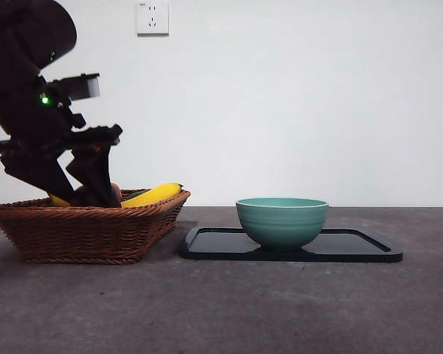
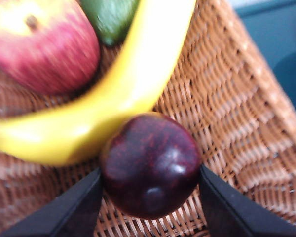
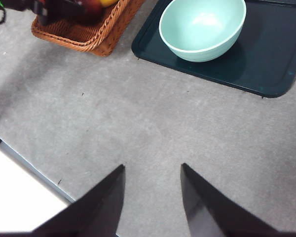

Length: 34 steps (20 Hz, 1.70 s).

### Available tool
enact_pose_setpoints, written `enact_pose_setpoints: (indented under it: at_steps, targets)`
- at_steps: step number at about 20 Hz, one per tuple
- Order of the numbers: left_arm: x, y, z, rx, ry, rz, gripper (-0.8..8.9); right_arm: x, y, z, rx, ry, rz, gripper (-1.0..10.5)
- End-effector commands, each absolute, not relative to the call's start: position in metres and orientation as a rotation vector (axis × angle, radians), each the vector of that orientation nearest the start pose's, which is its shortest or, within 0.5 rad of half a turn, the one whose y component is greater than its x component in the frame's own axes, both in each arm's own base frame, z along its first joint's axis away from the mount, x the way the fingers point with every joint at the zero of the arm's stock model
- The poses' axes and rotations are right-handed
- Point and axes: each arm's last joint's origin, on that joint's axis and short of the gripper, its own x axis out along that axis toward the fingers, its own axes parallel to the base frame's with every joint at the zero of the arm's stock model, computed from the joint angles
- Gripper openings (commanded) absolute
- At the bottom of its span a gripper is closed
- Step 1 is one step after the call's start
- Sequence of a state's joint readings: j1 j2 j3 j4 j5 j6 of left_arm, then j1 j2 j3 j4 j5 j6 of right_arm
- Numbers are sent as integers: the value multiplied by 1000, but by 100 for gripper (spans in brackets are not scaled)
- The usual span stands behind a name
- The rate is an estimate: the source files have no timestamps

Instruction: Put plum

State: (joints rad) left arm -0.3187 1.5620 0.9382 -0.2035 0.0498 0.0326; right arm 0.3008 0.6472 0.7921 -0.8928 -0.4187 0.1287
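Observation:
The plum, glossy dark maroon, lies in the wicker basket against a yellow banana. My left gripper reaches down into the basket at the left of the front view, where it shows as a dark arm. Its two jaws press against both sides of the plum. My right gripper is open and empty, hovering over bare grey table, well away from the basket.
A red-yellow apple and a green fruit also lie in the basket. A teal bowl stands on a black tray right of the basket. A wall socket is behind.

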Motion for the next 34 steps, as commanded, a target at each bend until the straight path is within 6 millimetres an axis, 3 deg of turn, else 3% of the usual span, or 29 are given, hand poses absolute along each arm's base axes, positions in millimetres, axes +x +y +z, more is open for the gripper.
enact_pose_setpoints:
  at_steps: [1,5,9,11,15,18,22,27,34]
  targets:
    - [306,-103,194,154,832,-364,214,104,45,296,172,798,636,181]
    - [306,-103,191,152,849,-362,220,104,45,296,173,795,636,181]
    - [304,-104,190,152,868,-363,406,104,45,296,175,796,635,181]
    - [304,-104,191,142,868,-359,418,104,45,296,176,796,635,181]
    - [300,-103,206,121,823,-354,418,104,45,296,179,798,634,181]
    - [290,-99,229,112,755,-358,415,104,45,296,179,797,634,181]
    - [261,-94,268,95,675,-402,414,105,45,297,178,790,635,181]
    - [213,-87,307,17,621,-609,406,106,46,298,178,778,637,181]
    - [154,-73,325,-69,692,-849,405,106,46,298,178,777,637,181]
